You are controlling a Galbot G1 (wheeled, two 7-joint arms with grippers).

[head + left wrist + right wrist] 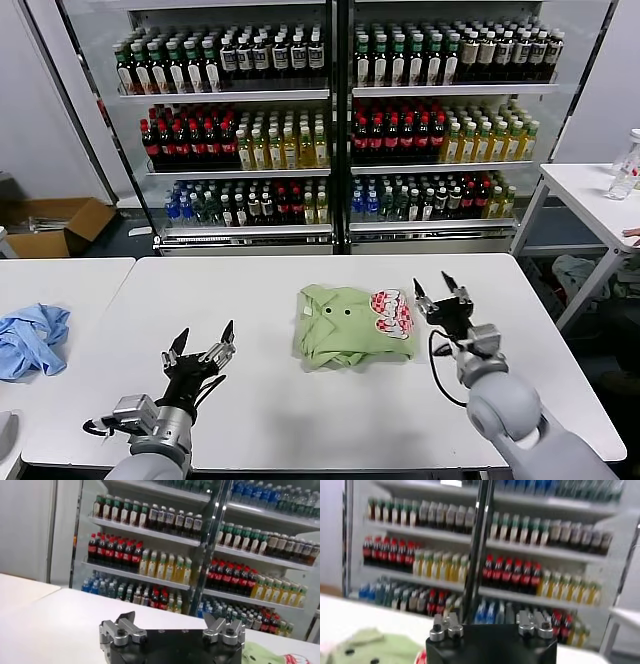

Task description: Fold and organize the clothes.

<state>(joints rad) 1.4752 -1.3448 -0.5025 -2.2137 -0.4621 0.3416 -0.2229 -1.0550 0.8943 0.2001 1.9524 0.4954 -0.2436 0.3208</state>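
Note:
The light green shirt lies folded in a compact bundle on the white table, buttons up and its red-and-white graphic at its right end. My right gripper is open and empty, raised just right of the shirt. My left gripper is open and empty, well to the shirt's left above the table. In the left wrist view the left gripper shows a corner of the shirt. In the right wrist view the right gripper shows the shirt beside it.
A crumpled light blue cloth lies on the neighbouring table at the left. Drink coolers full of bottles stand behind the table. A second white table stands at the back right. A cardboard box sits on the floor at left.

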